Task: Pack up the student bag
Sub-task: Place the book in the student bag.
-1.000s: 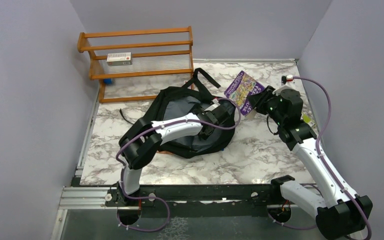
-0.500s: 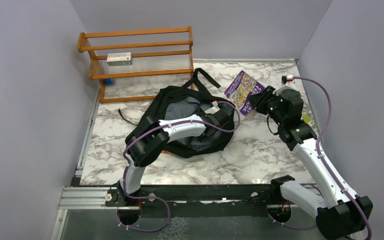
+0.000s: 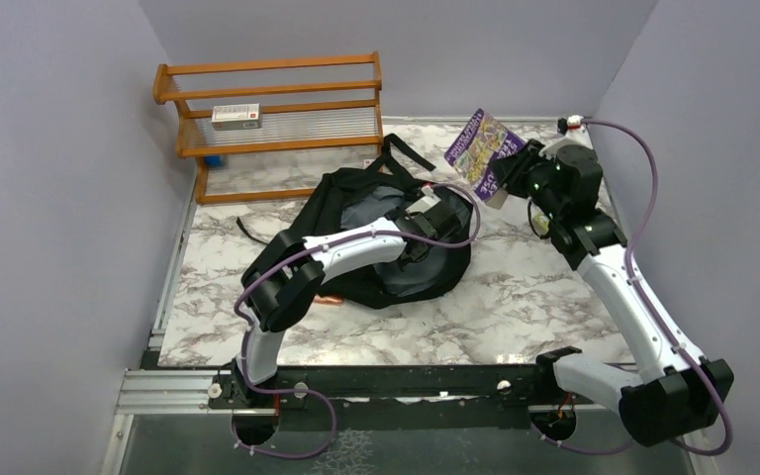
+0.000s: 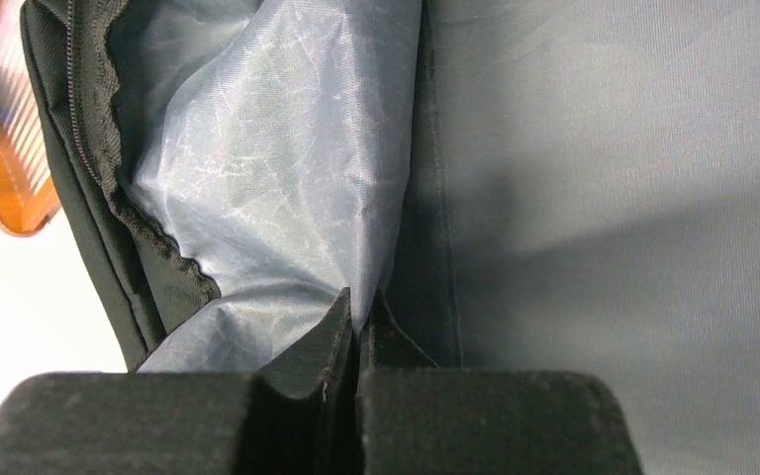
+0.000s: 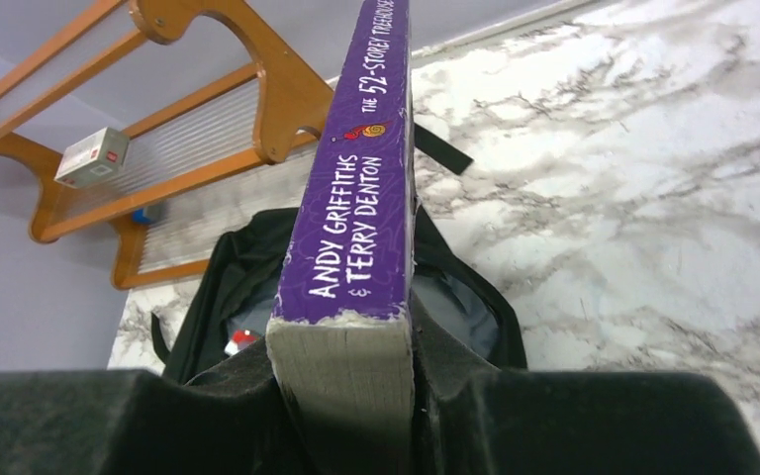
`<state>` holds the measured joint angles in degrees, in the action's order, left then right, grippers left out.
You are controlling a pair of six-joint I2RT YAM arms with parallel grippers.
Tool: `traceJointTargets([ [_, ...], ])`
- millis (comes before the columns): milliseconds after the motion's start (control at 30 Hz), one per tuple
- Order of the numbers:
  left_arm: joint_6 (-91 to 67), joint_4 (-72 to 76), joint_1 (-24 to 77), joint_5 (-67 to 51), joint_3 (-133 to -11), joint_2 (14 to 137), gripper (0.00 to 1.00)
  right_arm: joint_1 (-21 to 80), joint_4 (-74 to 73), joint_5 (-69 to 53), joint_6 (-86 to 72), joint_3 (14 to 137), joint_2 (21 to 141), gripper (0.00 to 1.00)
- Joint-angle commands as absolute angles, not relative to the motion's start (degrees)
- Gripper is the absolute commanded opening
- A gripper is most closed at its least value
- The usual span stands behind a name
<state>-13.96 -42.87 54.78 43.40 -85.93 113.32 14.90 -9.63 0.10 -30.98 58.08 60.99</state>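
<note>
The student bag [image 3: 411,282], black with grey lining, lies open at mid-table. My left gripper [image 3: 435,224] reaches into its mouth and is shut on a fold of the grey lining [image 4: 257,148]; the fingertips [image 4: 341,322] pinch the fabric beside the black zip edge [image 4: 89,198]. My right gripper [image 3: 511,184] is shut on a thick purple book [image 3: 483,150], held in the air above the table's back right, to the right of the bag. In the right wrist view the book's spine [image 5: 361,198] points away toward the bag [image 5: 247,267], whose open mouth lies below.
A wooden rack [image 3: 267,109] stands at the back left with a small white box [image 3: 236,116] on its shelf and a blue item [image 3: 215,161] beneath. The small red-and-white thing [image 5: 242,341] above the bag is the cable plug on my left gripper's camera. Grey walls close in left, back and right.
My left gripper has shut on the bag's lining. The right arm has lifted the book higher and farther back.
</note>
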Motion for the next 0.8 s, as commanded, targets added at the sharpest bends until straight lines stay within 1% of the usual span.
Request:
traceJointTargets([
  [0,-15.13,-39.39,54.50,39.97,-87.84,106.77,0.00,14.94,-5.46,-8.05,-30.04,65.74,66.39,0.01],
  [200,-14.45,-36.40,48.88,32.39,-85.93,98.05,0.00,15.13,-4.31,-16.90,-36.97,66.58,68.71,0.00],
  [333,-13.57,-33.45,43.86,24.68,-83.48,92.35,0.00,15.12,-5.48,-19.35,-39.68,65.53,66.72,0.00],
  [500,-12.36,-31.82,38.63,17.02,-82.22,88.80,0.00,15.14,-8.10,-23.22,-43.69,62.92,64.02,0.01],
  [667,-10.48,-31.68,37.53,12.87,-81.71,87.21,0.00,15.12,-6.10,-32.67,-46.26,58.28,62.16,0.01],
  [767,-10.86,-30.50,37.59,11.73,-79.31,85.94,0.00,15.12,-7.74,-34.66,-46.31,56.82,61.88,0.01],
])
